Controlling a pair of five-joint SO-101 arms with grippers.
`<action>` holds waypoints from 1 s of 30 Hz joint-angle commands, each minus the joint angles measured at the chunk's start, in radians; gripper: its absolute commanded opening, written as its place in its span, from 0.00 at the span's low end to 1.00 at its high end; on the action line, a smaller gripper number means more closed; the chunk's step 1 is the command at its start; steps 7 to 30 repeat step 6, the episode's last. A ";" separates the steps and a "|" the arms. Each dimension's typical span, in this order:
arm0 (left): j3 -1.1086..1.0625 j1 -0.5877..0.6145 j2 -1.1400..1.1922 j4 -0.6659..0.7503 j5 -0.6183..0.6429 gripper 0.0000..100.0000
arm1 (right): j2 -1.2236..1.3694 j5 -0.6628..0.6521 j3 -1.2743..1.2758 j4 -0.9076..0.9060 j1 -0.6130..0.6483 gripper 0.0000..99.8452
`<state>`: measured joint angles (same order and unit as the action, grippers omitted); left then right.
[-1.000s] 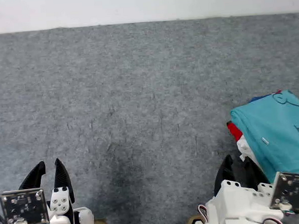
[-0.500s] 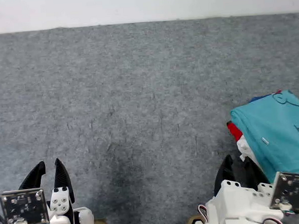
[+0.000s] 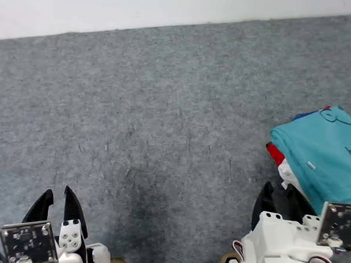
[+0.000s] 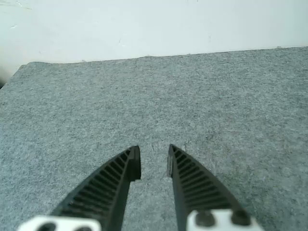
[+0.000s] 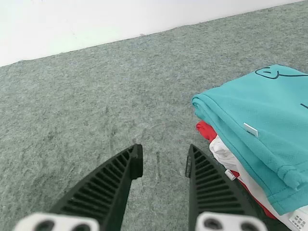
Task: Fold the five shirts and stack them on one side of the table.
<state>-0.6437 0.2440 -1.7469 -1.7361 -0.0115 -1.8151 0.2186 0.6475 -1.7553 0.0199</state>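
A stack of folded shirts [image 3: 320, 158] lies at the table's right edge, a teal shirt [image 5: 260, 120] on top, with red [image 5: 208, 131] and white [image 5: 226, 153] layers and a blue edge [image 3: 305, 115] beneath it. My right gripper [image 3: 279, 198] sits at the front right, just beside the stack's near corner; in its wrist view the right gripper [image 5: 163, 162] is open over bare mat. My left gripper [image 3: 56, 205] rests at the front left, and in its own view the left gripper [image 4: 154, 161] is open with nothing between its fingers.
Grey felt [image 3: 163, 120] covers the whole table, and a white wall [image 3: 168, 7] runs along its far edge. Bare mat stretches across the left and middle.
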 commanded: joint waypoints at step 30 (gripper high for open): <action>-0.002 -0.008 -0.002 -0.002 0.008 0.10 | 0.001 0.012 0.005 -0.038 -0.005 0.16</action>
